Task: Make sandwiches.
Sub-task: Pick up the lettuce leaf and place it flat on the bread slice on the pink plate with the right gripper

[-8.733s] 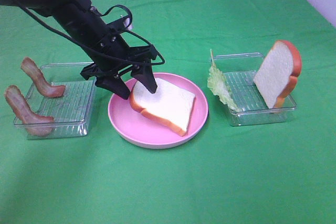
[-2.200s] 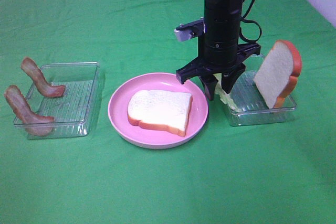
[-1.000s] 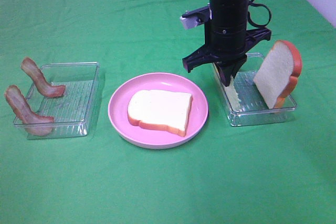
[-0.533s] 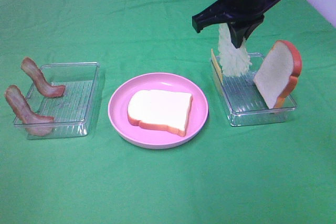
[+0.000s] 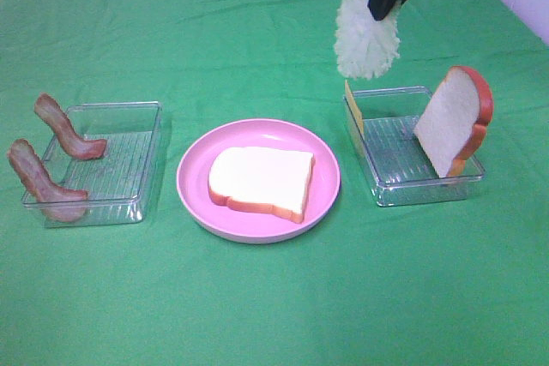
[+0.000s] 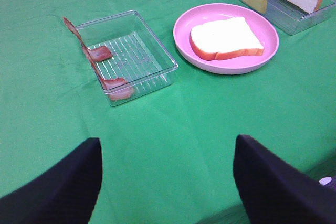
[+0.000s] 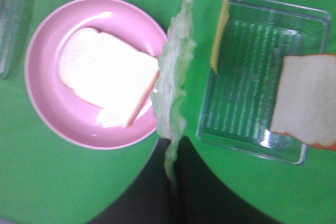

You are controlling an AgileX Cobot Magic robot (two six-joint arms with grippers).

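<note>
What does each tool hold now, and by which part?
The right tool holds the lettuce leaf, pinched at its narrow end; the rest of the leaf hangs free. The left tool is open and holds nothing.

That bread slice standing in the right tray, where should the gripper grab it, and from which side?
Probably its rounded top edge, coming from above: the bread slice stands on edge, leaning against the tray wall, its top above the rim, leaving both flat faces free to pinch.
</note>
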